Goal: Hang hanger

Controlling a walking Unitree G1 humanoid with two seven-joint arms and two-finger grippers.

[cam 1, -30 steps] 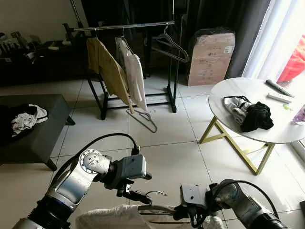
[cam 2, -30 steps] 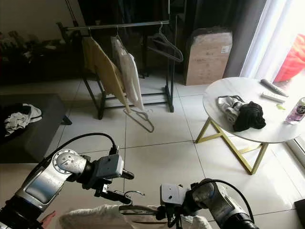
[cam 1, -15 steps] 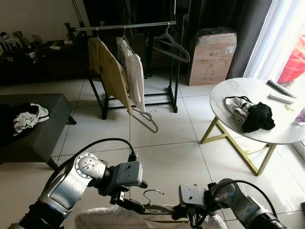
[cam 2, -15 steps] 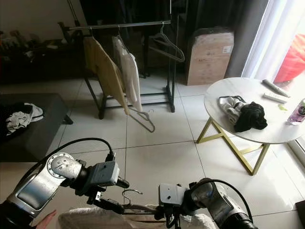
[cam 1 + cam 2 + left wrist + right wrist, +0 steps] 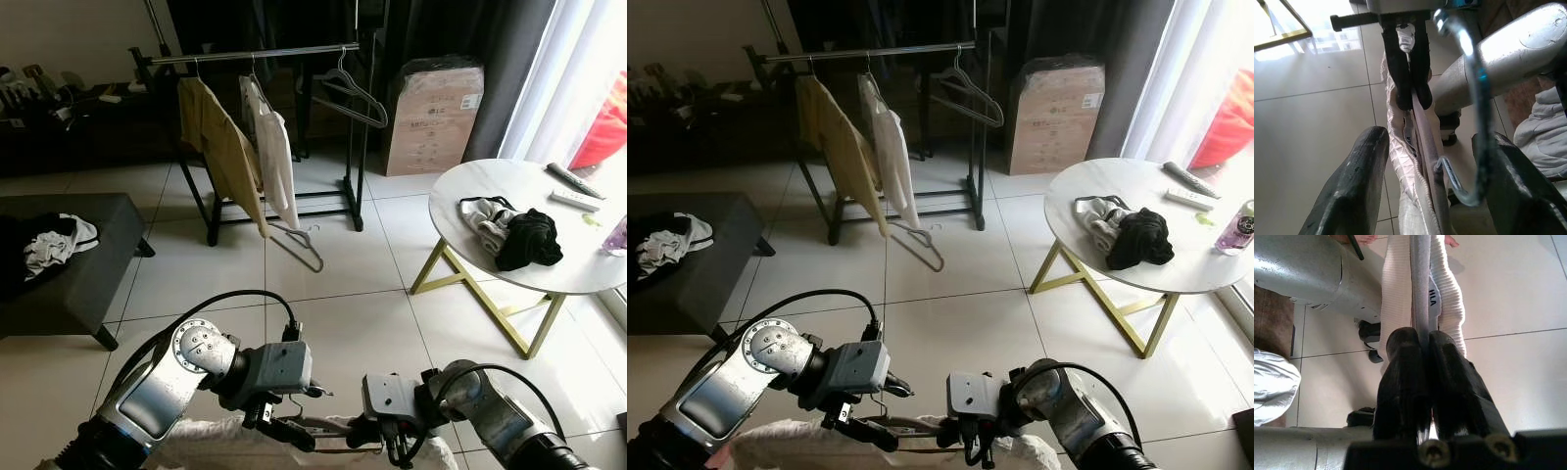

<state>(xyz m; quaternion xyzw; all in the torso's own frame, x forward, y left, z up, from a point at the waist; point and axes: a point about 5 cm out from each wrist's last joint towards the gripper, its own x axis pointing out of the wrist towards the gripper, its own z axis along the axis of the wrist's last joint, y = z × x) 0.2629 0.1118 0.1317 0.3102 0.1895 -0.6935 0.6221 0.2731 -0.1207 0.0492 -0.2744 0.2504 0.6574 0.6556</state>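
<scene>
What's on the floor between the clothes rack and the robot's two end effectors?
Bare tile floor, apart from one empty hanger leaning by the rack; the eye views show it.

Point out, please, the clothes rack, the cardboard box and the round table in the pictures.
clothes rack (image 5: 257,54): left eye view, on the horizontal top rail.
cardboard box (image 5: 432,122): left eye view, on its front face.
round table (image 5: 509,182): left eye view, on a bare part of the white top.

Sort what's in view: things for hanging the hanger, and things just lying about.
For the job:
grey hanger carrying a white knitted garment
right gripper clamped on the hanger
left gripper, open around its metal hook
black clothes rail

Lying about:
round white table
cardboard box
fallen hanger on the floor
</scene>
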